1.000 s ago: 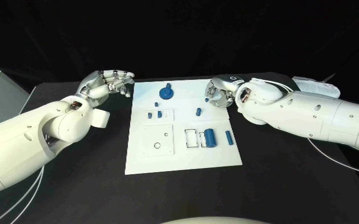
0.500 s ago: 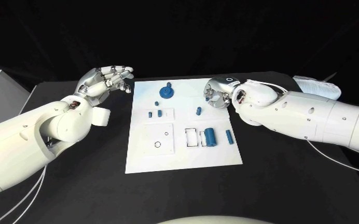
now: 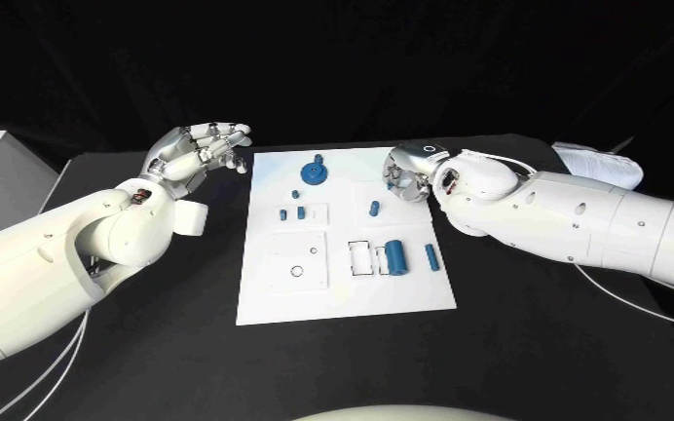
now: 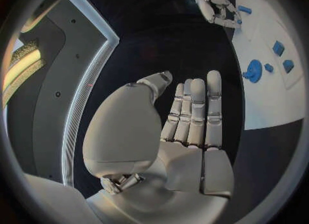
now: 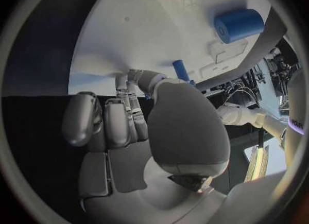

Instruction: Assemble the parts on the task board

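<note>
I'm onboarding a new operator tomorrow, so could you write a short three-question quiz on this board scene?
1. True or false: the left robot hand holds a blue part.
2. Which robot hand is over the task board? A) left B) right C) both
3. Fill in: the blue gear-shaped part lies toward the board's ____ edge, as the head view shows it.

Key:
1. False. It is raised beside the board over the black table, fingers apart, with nothing in it.
2. B. The right robot hand is at the board's far right corner, its fingers down near a small blue peg; whether it grips anything cannot be told.
3. Far.
</note>
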Robot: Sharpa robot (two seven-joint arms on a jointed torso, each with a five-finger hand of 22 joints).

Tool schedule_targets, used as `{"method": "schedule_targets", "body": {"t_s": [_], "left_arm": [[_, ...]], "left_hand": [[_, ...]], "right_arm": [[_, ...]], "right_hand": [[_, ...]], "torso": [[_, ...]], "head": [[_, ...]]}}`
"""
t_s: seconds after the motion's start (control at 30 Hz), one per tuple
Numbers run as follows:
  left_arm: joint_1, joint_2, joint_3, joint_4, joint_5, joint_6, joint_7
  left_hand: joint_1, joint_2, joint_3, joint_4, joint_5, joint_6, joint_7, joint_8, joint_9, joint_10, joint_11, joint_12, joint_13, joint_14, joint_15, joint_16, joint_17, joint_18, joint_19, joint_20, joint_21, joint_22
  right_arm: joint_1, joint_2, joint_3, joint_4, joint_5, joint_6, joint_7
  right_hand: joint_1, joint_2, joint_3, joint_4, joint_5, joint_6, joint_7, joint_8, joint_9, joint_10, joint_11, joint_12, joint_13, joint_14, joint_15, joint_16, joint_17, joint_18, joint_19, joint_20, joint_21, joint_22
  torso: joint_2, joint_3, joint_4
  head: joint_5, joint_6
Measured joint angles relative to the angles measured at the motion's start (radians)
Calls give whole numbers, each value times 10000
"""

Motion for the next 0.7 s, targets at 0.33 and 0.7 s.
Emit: {"method": "schedule_targets", "body": {"t_s": [0.33, 0.7], "left_arm": [[0, -22, 0, 36, 1, -37, -17], [-1, -48, 1, 42, -3, -71, -38]], "left_hand": [[39, -39, -5, -5, 0, 0, 0, 0, -1, -1, 0, -60, -15, 0, 0, -39, 0, -2, 36, -37, -16, -16], [120, -44, -27, -28, 0, 0, 1, 0, -11, -1, 0, -60, -38, 0, 0, -39, -8, -1, 36, -37, -39, -29]], "right_arm": [[-37, 64, 21, 6, -181, 6, -194], [-62, 75, 17, 103, -390, 4, -416]], "right_hand": [[4, 52, 67, -13, -2, 60, -32, 70, 92, 80, -23, -1, 33, 0, 0, 39, -42, 2, 0, 0, 8, 56], [-118, -70, 96, -41, 3, 60, -32, 70, 130, 40, 51, -78, -16, -1, 0, 39, -120, 3, 0, 0, 7, 64]], "torso": [[-3, -2, 2], [-11, -4, -3]], "head": [[-5, -44], [21, -81]]}}
